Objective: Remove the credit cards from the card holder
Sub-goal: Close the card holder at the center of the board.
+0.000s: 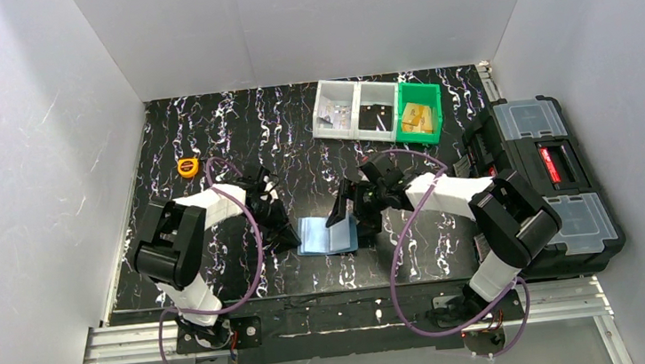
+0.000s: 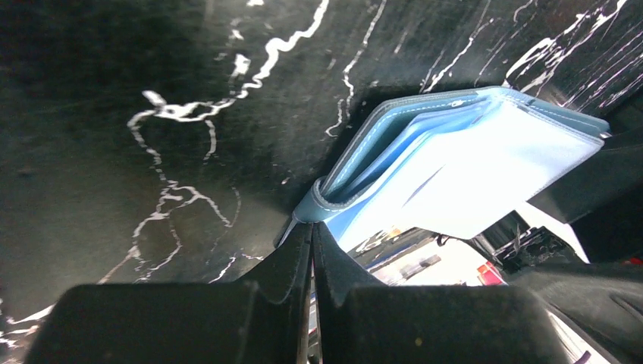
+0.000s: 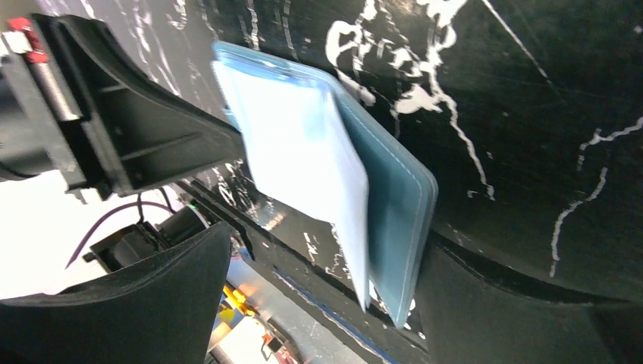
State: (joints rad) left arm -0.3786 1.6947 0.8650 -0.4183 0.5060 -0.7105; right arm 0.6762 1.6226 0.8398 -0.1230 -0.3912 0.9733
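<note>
Left claw (image 2: 311,227) is pinched shut on the holder's (image 2: 455,174) corner by the worktop's (image 1: 234,137) near edge; right claw (image 3: 326,265) gapes wide around it.

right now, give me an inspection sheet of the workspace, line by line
surface: black table with white veining, no spills seen
job's things: card holder between the arms, partly open, pale inside showing; no cards seen outside it
clutter: yellow tape measure far left; two clear bins and green bin at the far edge; black toolbox to the right
grippers: left gripper fingers shut, apparently on the card holder's edge; right gripper fingers open either side of it
cables: purple cables loop by each arm, off the card holder
surroundings: white walls on three sides; metal rail at the near edge
</note>
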